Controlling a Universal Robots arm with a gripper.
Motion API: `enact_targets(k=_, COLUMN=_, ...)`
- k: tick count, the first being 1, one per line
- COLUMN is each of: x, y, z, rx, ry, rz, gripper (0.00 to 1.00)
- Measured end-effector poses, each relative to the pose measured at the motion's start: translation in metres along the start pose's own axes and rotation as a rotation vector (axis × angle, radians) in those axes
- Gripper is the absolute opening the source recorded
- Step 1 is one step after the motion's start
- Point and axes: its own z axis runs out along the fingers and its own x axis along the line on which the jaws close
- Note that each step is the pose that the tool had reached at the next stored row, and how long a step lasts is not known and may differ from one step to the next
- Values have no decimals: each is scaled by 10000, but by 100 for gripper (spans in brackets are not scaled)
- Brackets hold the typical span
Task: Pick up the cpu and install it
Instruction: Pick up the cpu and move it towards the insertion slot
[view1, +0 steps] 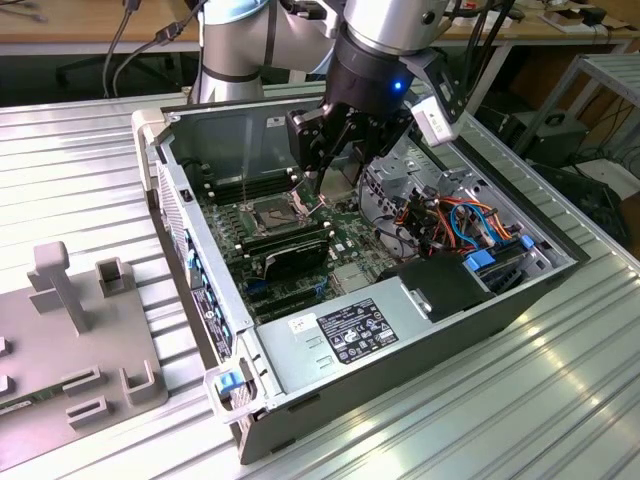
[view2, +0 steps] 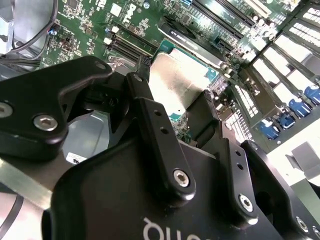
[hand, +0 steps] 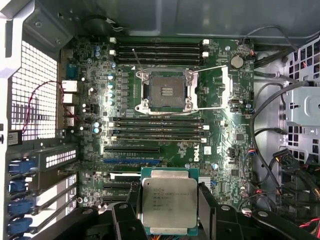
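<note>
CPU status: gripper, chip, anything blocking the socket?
Gripper shut on the cpu, above the motherboard. Socket bare, chip not yet in it. Nothing seen in the way.

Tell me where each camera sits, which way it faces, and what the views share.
Exterior view: off the arm, raised, looking obliquely down into the open computer case; the arm and gripper hang over the motherboard.
First wrist view: at the wrist, facing squarely onto the motherboard and open socket; fingers grip the cpu.
Second wrist view: at the wrist, close behind the black linkage, looking obliquely along it at the cpu.
Shared: both wrist views show the cpu clamped between the fingers; all three show the motherboard.
</note>
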Motion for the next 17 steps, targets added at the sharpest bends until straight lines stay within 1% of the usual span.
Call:
enact_targets(k=5, x=-16, y=1, z=29, rx=0, ry=0, rz=1, gripper=55)
enact_targets(k=11, x=-27, y=22, z=60, rx=0, ry=-1, rz=-1, gripper=55)
enact_targets(k=17, x=-26, y=26, z=62, rx=0, ry=0, rz=0, gripper=55)
